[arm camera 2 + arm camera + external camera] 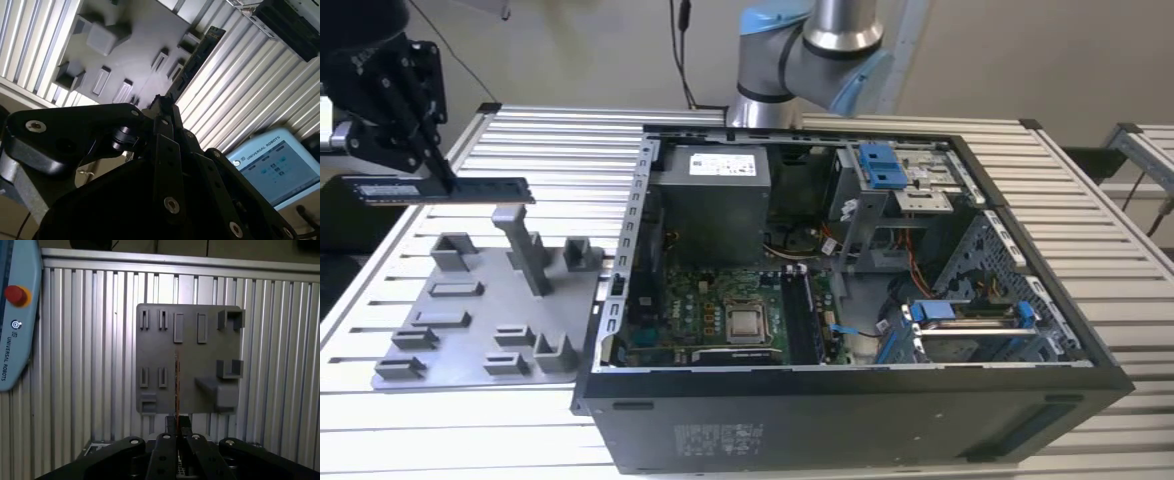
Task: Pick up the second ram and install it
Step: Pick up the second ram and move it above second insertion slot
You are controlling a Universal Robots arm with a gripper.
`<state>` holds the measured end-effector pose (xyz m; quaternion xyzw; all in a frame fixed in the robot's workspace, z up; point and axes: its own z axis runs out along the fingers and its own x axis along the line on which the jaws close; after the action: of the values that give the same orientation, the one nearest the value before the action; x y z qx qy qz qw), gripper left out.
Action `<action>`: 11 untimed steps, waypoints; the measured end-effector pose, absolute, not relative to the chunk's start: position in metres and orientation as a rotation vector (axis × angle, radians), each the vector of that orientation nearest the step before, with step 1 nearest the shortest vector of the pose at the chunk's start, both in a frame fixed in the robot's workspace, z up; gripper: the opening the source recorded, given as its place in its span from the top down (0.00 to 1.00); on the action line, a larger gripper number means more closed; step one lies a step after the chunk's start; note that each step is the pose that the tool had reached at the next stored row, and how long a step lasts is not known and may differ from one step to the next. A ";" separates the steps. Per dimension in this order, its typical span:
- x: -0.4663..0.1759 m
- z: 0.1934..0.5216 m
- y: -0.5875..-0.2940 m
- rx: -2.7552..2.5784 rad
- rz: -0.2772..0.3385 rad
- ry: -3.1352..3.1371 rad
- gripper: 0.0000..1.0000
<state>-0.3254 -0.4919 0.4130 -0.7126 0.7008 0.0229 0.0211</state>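
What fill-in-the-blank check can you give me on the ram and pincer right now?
The pincer is ____ on the second ram.
The second ram hangs ____ the grey tray, not inside the computer case.
The computer case stands on the exterior view's ____ of the tray.
Missing words: shut; above; right.

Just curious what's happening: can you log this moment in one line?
end effector: shut on memory stick | memory stick: held over grey tray | computer case: open

Silver-grey arm [838,30] with pale blue joint caps [763,35]; black gripper [442,184] of flat links [165,160], silver screws [171,203].
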 end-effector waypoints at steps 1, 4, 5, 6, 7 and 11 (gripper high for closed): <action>-0.324 0.413 -0.492 -2.209 0.071 2.173 0.86; -0.320 0.413 -0.492 -2.209 0.071 2.173 0.86; -0.319 0.413 -0.492 -2.209 0.071 2.173 0.86; -0.317 0.413 -0.492 -2.209 0.071 2.173 0.86; -0.316 0.413 -0.492 -2.209 0.071 2.173 0.86; -0.311 0.413 -0.492 -2.209 0.071 2.173 0.86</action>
<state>-0.3107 -0.4919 0.4129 -0.7126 0.7008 0.0229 0.0211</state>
